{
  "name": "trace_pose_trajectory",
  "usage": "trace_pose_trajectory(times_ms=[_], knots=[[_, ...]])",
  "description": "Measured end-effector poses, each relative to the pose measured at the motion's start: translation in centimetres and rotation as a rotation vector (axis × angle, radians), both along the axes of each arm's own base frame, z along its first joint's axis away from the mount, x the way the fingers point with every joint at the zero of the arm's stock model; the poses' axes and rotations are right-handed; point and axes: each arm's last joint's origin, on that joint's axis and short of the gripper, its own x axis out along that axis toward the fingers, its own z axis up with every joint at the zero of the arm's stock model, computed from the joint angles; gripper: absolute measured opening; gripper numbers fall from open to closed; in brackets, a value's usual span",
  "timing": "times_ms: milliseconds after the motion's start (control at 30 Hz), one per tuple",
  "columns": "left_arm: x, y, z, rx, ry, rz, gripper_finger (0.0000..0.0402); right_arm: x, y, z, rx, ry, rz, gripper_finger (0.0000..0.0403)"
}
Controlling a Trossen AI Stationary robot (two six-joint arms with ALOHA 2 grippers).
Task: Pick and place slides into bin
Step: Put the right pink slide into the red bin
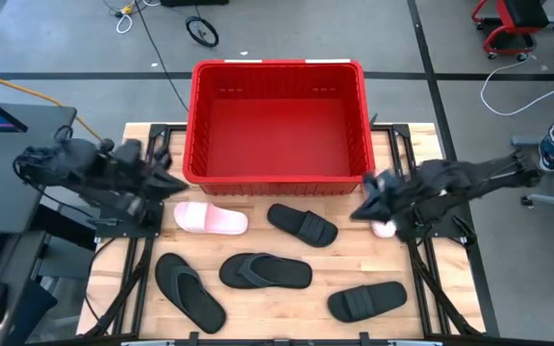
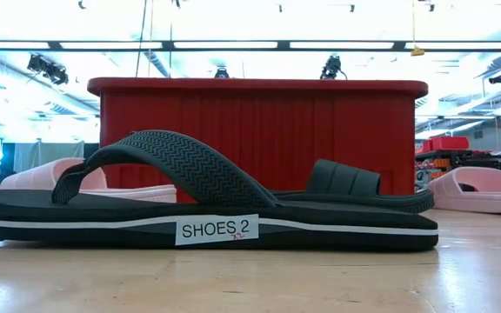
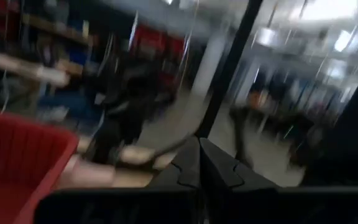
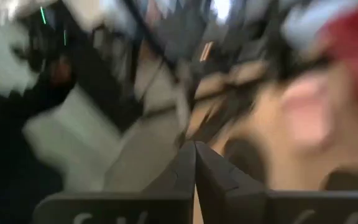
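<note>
Left tool [image 1: 173,183]: I see it at desk's left side, near the bin's front-left corner, high above the desk. Fingers pressed together w/ nothing between them per left wrist view [image 3: 199,168].
Pink slide, left [image 1: 210,219]: flat on desk, just in front of bin's front wall, left of centre. Free of both tools.
Thong flip-flop, left [image 1: 188,289]: front-left of desk, lying at an angle, apart from the others.
Thong flip-flop, centre [image 1: 264,271]: mid-desk, near front. In low view it's the closest item [image 2: 207,213], w/ white label "SHOES 2" on sole edge.
Bin [image 1: 279,178]: red, at rear centre of desk. I see no slide inside.
Black slide, centre [image 1: 302,224]: between the bin's front wall & centre flip-flop, right of the left pink slide.
Black slide, right [image 1: 366,301]: front-right of desk, well apart from bin.
Pink slide, right [image 1: 384,228]: mostly hidden under right arm in high view; only a pale bit shows. Low view shows it resting on desk at far right [image 2: 481,191].
Right tool [image 1: 365,208]: at desk's right side, by bin's front-right corner, next to the right pink slide. Fingers closed on each other, empty, per right wrist view [image 4: 194,165].
Desk [image 1: 287,322]: light wood; all six slides lie on it.
</note>
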Motion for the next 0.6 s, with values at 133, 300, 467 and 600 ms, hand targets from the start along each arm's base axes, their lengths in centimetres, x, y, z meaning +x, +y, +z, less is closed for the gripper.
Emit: trace_pose_trajectory(times_ms=[133,300,467,600], knots=[[2.3,-0.9,0.5,0.058,0.155,-0.009,0.0004,3.4,2.4,1.3,0.035,0.139,0.178,0.0013],[4.4,-1.6,0.1,0.081,0.242,-0.008,0.0011,6.8,5.4,2.6,0.166,0.242,0.216,0.0013],[5.0,-1.8,-0.3,0.087,0.266,-0.008,0.0020,8.9,7.3,1.6,0.186,0.430,0.293,0.0013],[4.9,-1.7,-0.4,0.070,0.275,-0.006,0.0010,9.2,7.7,0.1,0.212,0.626,0.283,0.0013]])
